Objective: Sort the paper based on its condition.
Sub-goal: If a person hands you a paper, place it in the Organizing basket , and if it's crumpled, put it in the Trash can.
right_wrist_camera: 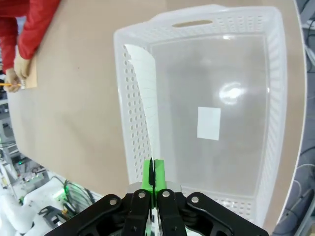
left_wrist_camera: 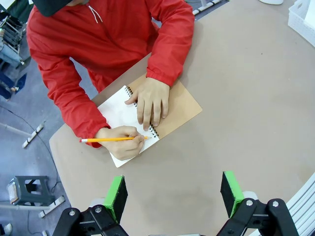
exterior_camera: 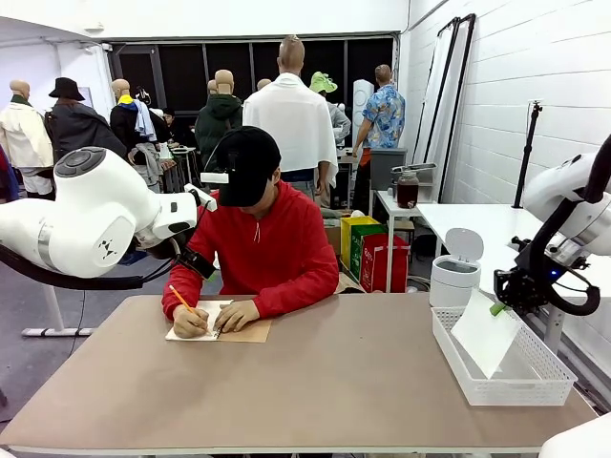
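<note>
1. while the right gripper [right_wrist_camera: 153, 173] clamps tight on one edge, a thin plain white sheet of paper [right_wrist_camera: 145, 93] hangs from it into the white perforated plastic basket [right_wrist_camera: 275, 98].
2. the sheet looks smooth and uncrumpled, bowing slightly beside the basket's side wall.
3. the left gripper [left_wrist_camera: 174, 194] gapes wide, holding nothing, above the tan table [left_wrist_camera: 246, 98].

obj: paper sheet [exterior_camera: 485, 334] | look: plain white, thin, smooth, no creases seen | pose: hangs tilted, upper corner pinched betw. right gripper [right_wrist_camera: 153, 169] pads, edge-on in wrist view | loc: lower part inside white perforated basket [exterior_camera: 447, 345], by wall nearest table middle
</note>
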Available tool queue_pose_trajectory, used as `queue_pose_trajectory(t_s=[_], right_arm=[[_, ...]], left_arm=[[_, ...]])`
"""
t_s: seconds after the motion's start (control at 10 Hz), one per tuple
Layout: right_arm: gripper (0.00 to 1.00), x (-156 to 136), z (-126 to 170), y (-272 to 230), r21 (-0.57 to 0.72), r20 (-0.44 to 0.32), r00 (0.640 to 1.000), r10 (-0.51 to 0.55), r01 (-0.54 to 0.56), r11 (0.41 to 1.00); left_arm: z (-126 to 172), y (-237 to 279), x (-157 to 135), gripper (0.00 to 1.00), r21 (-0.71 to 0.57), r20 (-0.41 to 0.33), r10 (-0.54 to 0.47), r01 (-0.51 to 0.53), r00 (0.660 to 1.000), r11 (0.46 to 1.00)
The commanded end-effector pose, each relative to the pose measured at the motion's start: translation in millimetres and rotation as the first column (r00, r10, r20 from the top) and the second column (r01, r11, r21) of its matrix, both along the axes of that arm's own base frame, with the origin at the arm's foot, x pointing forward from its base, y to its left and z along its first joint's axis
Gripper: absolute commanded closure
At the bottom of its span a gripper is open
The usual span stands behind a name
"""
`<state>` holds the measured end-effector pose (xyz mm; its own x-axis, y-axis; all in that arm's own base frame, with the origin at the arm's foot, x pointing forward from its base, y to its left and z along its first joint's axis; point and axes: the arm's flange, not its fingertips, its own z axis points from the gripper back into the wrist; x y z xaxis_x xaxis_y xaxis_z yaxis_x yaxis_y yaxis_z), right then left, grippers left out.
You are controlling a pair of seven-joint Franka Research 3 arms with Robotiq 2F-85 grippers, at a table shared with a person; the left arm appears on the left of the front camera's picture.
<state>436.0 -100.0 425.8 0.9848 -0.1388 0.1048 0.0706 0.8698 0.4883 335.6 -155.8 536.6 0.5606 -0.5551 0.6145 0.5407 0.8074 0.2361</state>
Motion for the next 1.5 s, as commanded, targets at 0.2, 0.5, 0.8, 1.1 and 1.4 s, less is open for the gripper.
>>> queue_pose_trajectory(t_s=[0.2, 0.5, 0.8, 1.1, 1.4], right_arm=[[1.00, 17.6, -11.4, 2.0, 0.071, -0.001, 1.000, -0.013, 0.013, 0.997], [1.00, 16.9, -26.3, 5.9, 0.089, -0.033, 0.999, -0.041, 0.044, 0.995], [1.00, 18.2, -46.0, 1.8, 0.030, -0.056, 0.995, -0.083, 0.085, 0.996], [0.78, 22.6, -60.9, -2.0, -0.038, -0.133, 0.978, -0.162, 0.158, 0.987], [0.21, 24.2, -68.9, -1.5, -0.111, -0.190, 0.956, -0.223, 0.205, 0.972]], left_arm=[[-0.2, 0.6, -0.1, 0.00, 0.004, -0.001, -0.002, 0.002, 1.000, 1.000], [-0.2, 0.6, -0.1, 0.00, 0.004, -0.001, -0.002, 0.002, 1.000, 1.000], [-0.2, 0.6, -0.1, 0.00, 0.004, -0.001, -0.002, 0.002, 1.000, 1.000], [-0.2, 0.6, -0.1, 0.00, 0.004, -0.001, -0.002, 0.002, 1.000, 1.000], [-0.2, 0.6, -0.1, 0.00, 0.004, -0.001, -0.002, 0.002, 1.000, 1.000]])
